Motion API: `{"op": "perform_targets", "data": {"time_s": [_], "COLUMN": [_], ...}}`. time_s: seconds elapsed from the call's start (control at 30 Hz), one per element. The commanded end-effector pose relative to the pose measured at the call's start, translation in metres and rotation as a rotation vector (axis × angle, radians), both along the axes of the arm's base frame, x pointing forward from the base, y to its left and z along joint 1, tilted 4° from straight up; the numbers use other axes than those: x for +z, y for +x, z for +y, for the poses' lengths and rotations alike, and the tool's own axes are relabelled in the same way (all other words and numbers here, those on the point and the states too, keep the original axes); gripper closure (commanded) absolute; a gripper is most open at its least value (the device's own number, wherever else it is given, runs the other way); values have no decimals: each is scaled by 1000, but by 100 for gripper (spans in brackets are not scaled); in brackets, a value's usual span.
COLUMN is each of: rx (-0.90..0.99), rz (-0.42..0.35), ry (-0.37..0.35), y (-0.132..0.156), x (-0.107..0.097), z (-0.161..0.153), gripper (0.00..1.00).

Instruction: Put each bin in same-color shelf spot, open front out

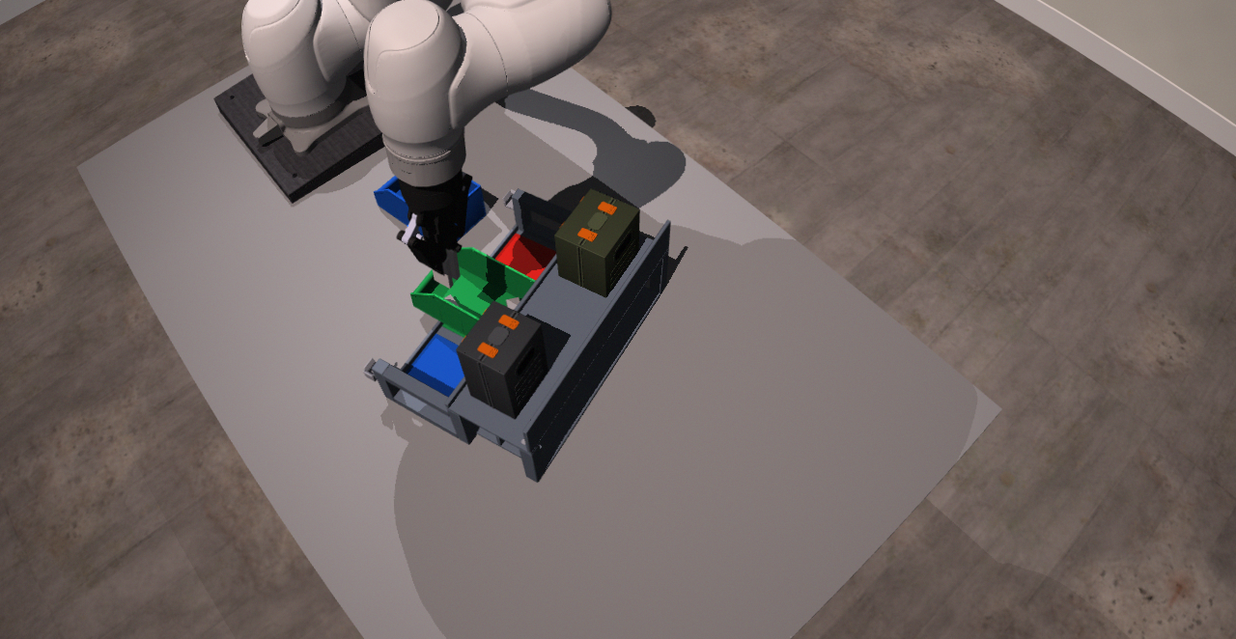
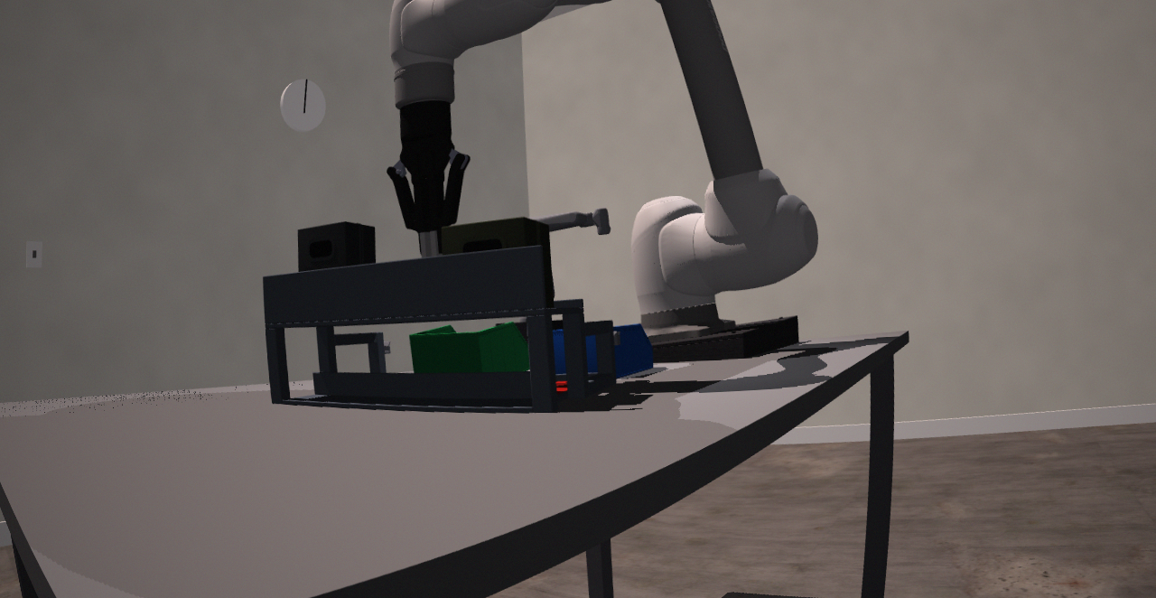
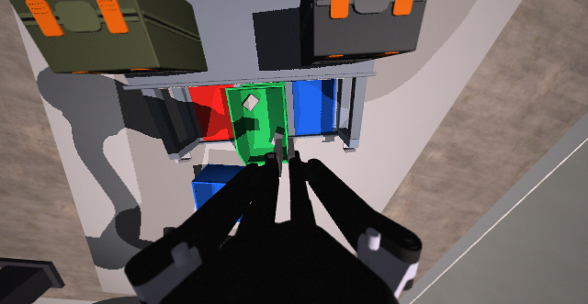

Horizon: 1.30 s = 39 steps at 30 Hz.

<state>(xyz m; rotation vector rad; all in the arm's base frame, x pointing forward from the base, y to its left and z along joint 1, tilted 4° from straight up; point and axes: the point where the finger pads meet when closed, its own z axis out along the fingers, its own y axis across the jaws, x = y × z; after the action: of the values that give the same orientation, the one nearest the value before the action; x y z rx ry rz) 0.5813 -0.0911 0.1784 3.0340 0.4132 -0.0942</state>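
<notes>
In the top view, the table (image 1: 734, 480) (image 2: 404, 473) (image 3: 358, 166) bears the shelf (image 1: 596, 349) (image 2: 404, 283) (image 3: 230, 19) between its two long edges, while the base plate (image 1: 295, 187) (image 2: 768, 337) sits by the short edge at upper left. The green bin (image 1: 475, 290) (image 2: 448, 351) (image 3: 264, 111) is in the shelf's middle spot, its front jutting out towards that short edge; the red mark (image 1: 522, 255) (image 3: 211, 120) and blue mark (image 1: 436, 366) (image 3: 314, 106) lie uncovered on either side. The blue bin (image 1: 390, 197) (image 2: 634, 351) (image 3: 213, 175) is on the table between shelf and base plate. A green case (image 1: 596, 241) (image 2: 500, 234) (image 3: 92, 51) and a grey case (image 1: 501, 367) (image 2: 335, 247) (image 3: 367, 38) stand on the top board. The exterior view shows the base plate near the table's right corner, the blue bin beside it, and the gripper (image 1: 451, 272) (image 2: 430, 243) (image 3: 285, 147) pointing down, its tips above the green bin and apart from it. In the wrist view, its fingers are nearly together, a narrow gap between them, holding nothing. A pale part (image 3: 250, 102) lies in the green bin, towards the shelf's back.
</notes>
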Motion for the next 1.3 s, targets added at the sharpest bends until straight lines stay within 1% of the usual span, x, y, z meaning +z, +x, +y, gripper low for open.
{"op": "perform_targets", "data": {"time_s": [0.0, 0.4, 0.43, 1.27], "rx": [0, 0, 0, 0], "rz": [0, 0, 0, 0], "ry": [0, 0, 0, 0], "y": [0, 0, 0, 0], "x": [1, 1, 1, 1], "z": [0, 0, 0, 0], "gripper": [85, 85, 90, 90]}}
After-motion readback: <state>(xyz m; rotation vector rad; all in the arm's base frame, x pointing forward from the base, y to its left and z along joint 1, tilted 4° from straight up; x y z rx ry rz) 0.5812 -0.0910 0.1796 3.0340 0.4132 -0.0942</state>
